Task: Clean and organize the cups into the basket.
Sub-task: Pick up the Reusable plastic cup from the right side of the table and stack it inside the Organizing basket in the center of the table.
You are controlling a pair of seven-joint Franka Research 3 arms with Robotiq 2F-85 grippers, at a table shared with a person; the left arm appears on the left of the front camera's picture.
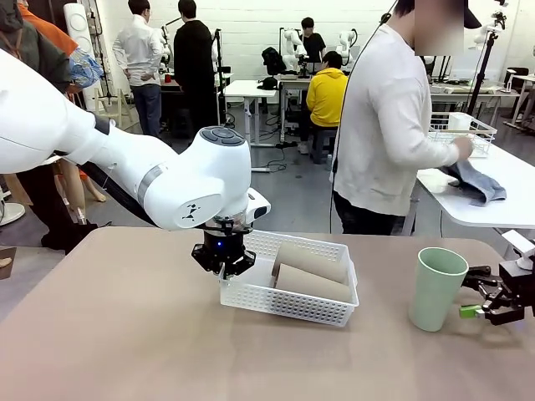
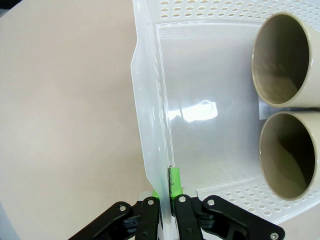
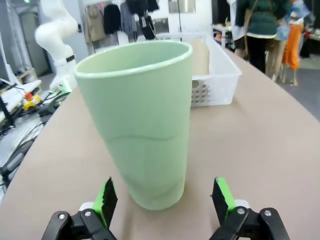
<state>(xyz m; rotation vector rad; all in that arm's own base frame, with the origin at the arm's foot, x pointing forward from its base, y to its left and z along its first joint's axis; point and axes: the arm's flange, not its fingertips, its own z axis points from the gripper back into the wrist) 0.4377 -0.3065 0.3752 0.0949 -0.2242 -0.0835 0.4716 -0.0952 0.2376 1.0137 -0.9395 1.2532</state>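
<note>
The left gripper [image 2: 167, 192] is clamped on the thin end wall of the basket [image 2: 150, 125]. Two brown cups [image 2: 282, 57] lie loose inside, and a tug could flex the wall or roll them. The right gripper [image 3: 162, 197], jaws spread, flanks the upright green cup [image 3: 140, 115] on the table [image 3: 260, 150]; a nudge could topple it.

Your left arm [image 1: 125, 167] sweeps in from the upper left of the front view, and its wrist bends straight down at centre frame. Your left gripper [image 1: 223, 266] points downward, jaws pinched together on the left end wall of the basket [image 1: 288, 305]. Your right gripper [image 1: 470, 294] sits low at the right edge, lying level, green pads [image 3: 106, 197] spread wide apart.
</note>
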